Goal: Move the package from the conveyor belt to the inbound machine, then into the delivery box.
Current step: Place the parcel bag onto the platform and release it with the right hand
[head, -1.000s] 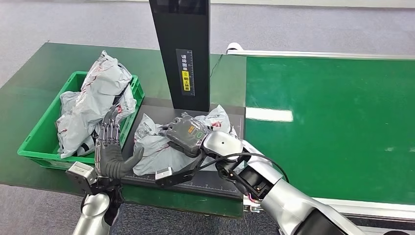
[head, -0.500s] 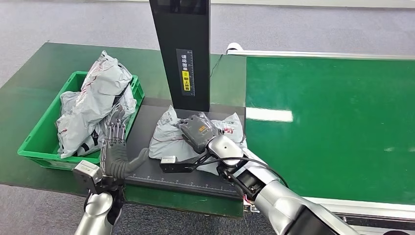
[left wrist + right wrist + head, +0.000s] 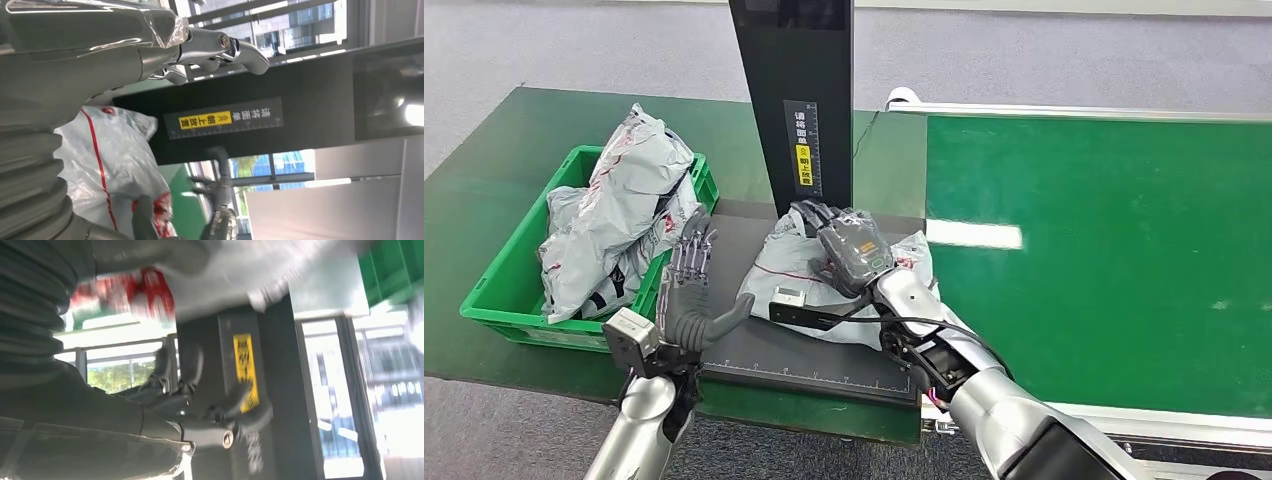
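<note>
Our right hand (image 3: 849, 250) lies on top of the grey package (image 3: 844, 290), fingers curled over its far edge up against the black scanner column (image 3: 796, 105), but it is opening, so we'd call that letting go. Compared with half a second back, the package has slid further onto the dark platform of the inbound machine (image 3: 764, 350), closer to the column. Our left hand (image 3: 689, 290) is empty with fingers spread upright, and it has moved nearer the package, just beside the green delivery box (image 3: 494, 290) stuffed with other grey bags (image 3: 614, 200).
</note>
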